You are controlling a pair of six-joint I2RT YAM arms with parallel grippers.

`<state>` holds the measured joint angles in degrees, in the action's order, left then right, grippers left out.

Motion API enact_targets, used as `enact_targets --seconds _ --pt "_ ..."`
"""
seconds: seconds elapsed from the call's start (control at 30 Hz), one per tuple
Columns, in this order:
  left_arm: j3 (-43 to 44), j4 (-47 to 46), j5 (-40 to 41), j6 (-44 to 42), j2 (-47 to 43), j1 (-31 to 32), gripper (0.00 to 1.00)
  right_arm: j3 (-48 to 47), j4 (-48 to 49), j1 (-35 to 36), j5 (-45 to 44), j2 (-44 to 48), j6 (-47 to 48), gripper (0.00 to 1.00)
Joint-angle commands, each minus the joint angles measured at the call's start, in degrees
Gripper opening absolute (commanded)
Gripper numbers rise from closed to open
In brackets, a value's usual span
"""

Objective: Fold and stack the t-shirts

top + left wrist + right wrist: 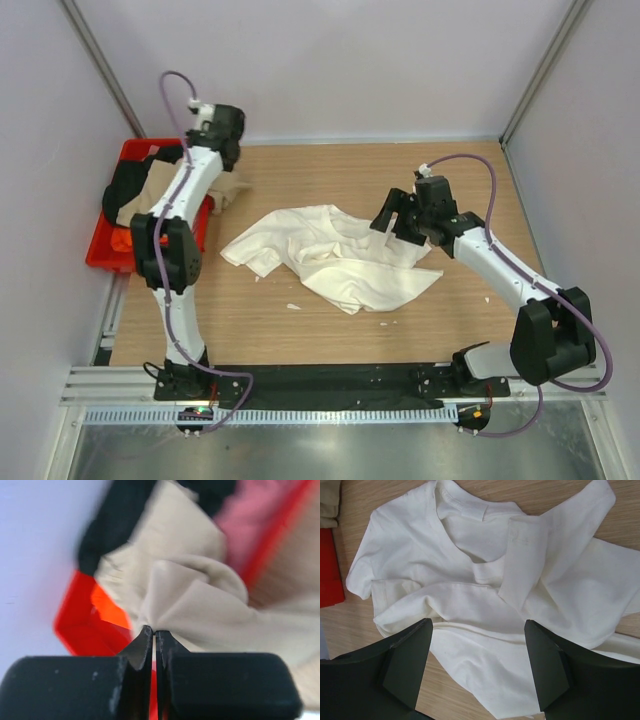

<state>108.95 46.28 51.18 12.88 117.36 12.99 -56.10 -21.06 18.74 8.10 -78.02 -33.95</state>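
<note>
Left tool [153, 632] was clamped on a fold of the limp tan t-shirt [200, 605]; right tool [477, 625] was held wide above the soft cream t-shirt [420, 555], probably best pinched at a hem.

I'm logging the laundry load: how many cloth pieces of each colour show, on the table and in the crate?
cream t-shirt: 1
tan t-shirt: 1
black garment: 1
pink garment: 1
orange garment: 1
Total: 5

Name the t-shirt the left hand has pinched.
The tan t-shirt over the red crate, bunched in the shut left hand; the cream t-shirt lies free on the table.
</note>
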Motion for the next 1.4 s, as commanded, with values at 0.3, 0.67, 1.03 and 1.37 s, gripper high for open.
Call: enact_targets --seconds 0.3,0.67,1.03,1.37 --pt "13.4 -4.3 14.2 -10.8 -11.7 -18.4 0.00 -4.0 0.4 0.1 2.2 2.4 -0.3 0.80" --pt "-6.1 -4.8 -25.7 5.2 -10.6 -17.5 0.02 -3.2 0.4 0.1 0.0 0.8 -0.1 0.80" --pt "-6.1 0.4 -28.2 2.1 -13.7 0.3 0.72 -5.9 -11.4 0.0 -17.1 -3.6 -3.4 0.76" --pt "-13.0 1.7 -34.2 10.0 -8.6 7.2 0.67 -1.9 -25.9 -0.3 -28.4 -6.4 -20.4 0.68"
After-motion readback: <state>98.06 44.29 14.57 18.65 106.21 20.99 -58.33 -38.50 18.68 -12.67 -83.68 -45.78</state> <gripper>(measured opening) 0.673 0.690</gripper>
